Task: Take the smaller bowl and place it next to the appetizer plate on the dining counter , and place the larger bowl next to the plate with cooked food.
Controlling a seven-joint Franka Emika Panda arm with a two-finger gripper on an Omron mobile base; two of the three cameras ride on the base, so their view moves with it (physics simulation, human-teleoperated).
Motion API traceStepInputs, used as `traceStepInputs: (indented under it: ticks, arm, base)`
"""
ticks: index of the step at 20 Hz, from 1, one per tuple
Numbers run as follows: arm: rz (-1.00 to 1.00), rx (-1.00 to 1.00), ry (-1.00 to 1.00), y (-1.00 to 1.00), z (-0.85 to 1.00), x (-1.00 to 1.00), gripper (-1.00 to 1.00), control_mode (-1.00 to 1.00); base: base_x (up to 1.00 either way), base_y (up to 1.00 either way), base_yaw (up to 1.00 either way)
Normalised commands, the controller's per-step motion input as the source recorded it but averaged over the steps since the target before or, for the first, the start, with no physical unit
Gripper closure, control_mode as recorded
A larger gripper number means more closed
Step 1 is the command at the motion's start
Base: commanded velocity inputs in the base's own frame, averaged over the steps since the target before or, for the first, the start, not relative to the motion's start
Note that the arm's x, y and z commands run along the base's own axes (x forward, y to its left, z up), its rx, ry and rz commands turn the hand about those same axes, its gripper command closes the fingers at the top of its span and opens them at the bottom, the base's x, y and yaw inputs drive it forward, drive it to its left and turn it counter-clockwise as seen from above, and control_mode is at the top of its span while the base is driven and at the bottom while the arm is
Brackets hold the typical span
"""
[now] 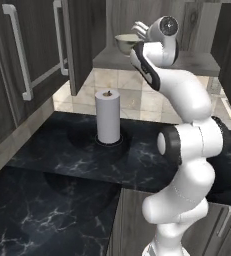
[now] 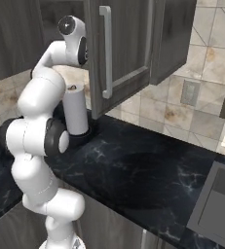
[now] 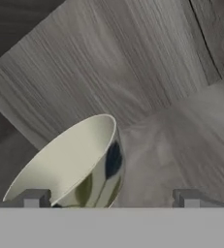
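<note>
Gripper is spread as wide as it goes, nothing between the fingers yet. In the hand view the two grey tips poke up at the bottom with the smaller bowl sitting over by one tip, off-center in the gap rather than squarely between them. My read is the hand needs to slide sideways a bit before closing, or one finger will just bump the rim.

The bowl is cream with a pale plain inside, and it's up on the shelf inside the open upper cabinet; from the left base view you can see it right next to the wrist, which is reaching in at shelf height. That's why the arm is stretched so tall and bent over at the top.

The cabinet door hangs open right beside the arm, so there isn't much room to swing on that side. Below on the black worktop stands a paper towel roll, well under the hand. I'd guess it only matters when the bowl gets carried down and out.

Looks like step one, grabbing the bowl, not yet done.
</note>
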Motion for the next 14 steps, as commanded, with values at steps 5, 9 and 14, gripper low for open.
traceStepInputs:
  ticks: [5,9,14]
  arm:
    - [0.01,0.00,0.27,0.10,-0.05,0.53,-1.00,-1.00]
    - [0.00,0.00,0.27,0.16,-0.03,0.54,-1.00,-1.00]
    - [0.00,0.00,0.18,0.05,-0.08,0.43,-1.00,-1.00]
  base:
    - [0.00,0.00,0.00]
    - [0.00,0.00,0.00]
    - [0.00,0.00,0.00]
